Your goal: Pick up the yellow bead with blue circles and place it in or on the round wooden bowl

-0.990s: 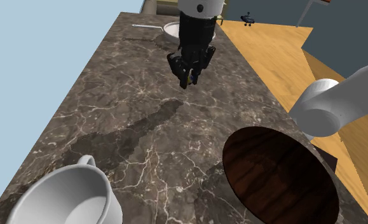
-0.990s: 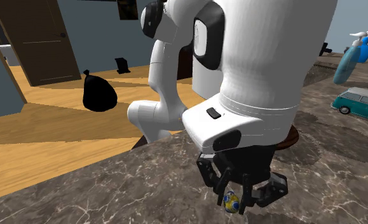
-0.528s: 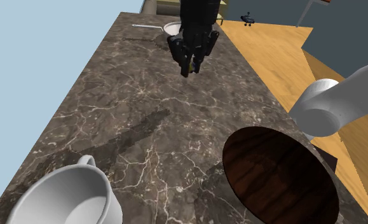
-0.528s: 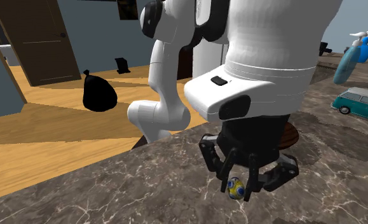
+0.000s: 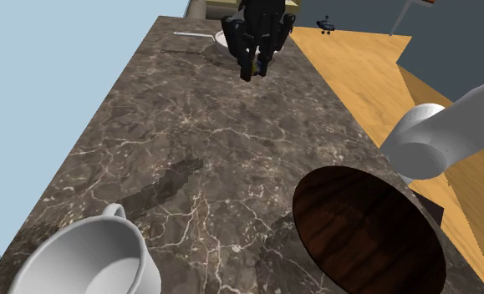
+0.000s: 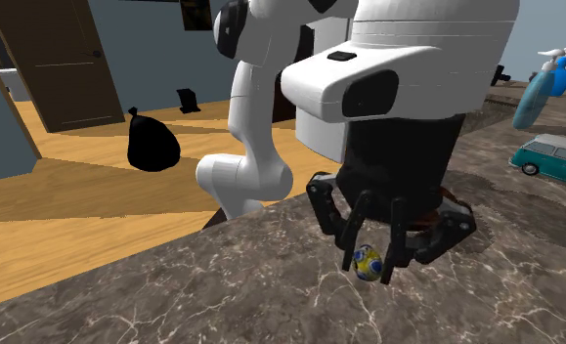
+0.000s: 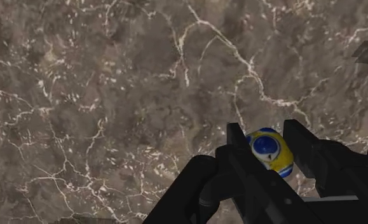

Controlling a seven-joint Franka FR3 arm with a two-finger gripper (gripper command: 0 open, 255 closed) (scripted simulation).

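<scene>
On the dark veined marble counter (image 5: pixel 190 142), a white mug (image 5: pixel 89 259) and the round wooden bowl (image 5: pixel 369 230) sit nearest. Farther along, the gripper (image 5: pixel 253 68) hangs above the stone, clenched on the yellow bead (image 6: pixel 367 262). A wooden floor (image 5: pixel 357 67) and a blue-grey wall (image 5: pixel 453 33) lie beyond.

No readable text, label, brand, number or sign appears on anything here.

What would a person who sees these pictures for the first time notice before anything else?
The black gripper hangs above the dark marble counter, clasping a yellow bead with blue circles between its fingers. In the shoulder view's lower right lies the round dark wooden bowl, empty.
</scene>
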